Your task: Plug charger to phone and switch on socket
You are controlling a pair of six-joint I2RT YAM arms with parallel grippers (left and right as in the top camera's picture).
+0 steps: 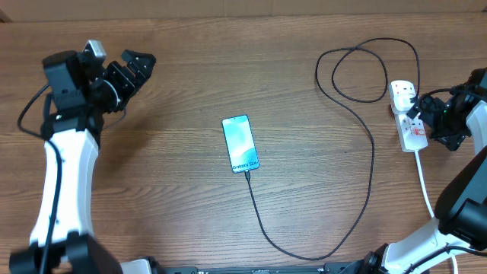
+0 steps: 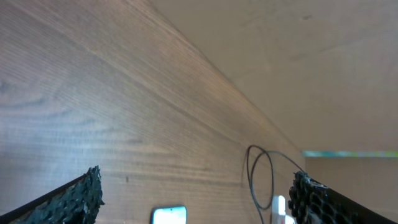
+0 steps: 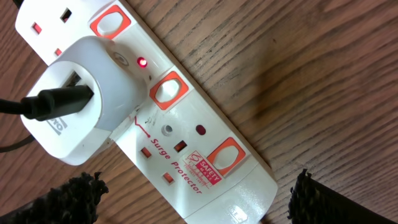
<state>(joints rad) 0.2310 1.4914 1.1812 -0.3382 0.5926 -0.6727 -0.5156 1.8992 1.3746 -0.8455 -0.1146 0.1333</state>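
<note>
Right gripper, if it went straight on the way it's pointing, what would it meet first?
The right gripper would probably meet the socket first, near its middle, beside the white adapter; depth is unclear.

Brown wooden table (image 1: 175, 205), grain running left to right in the overhead view. Pale strip (image 1: 228, 6) along its far edge. Black rail (image 1: 251, 269) at the near edge, partly cut off. In the left wrist view the table meets a plain beige wall (image 2: 298, 50); thin greenish band (image 2: 351, 153) at right, too blurred to identify. The right wrist view shows close wood grain with a darker patch.
</note>
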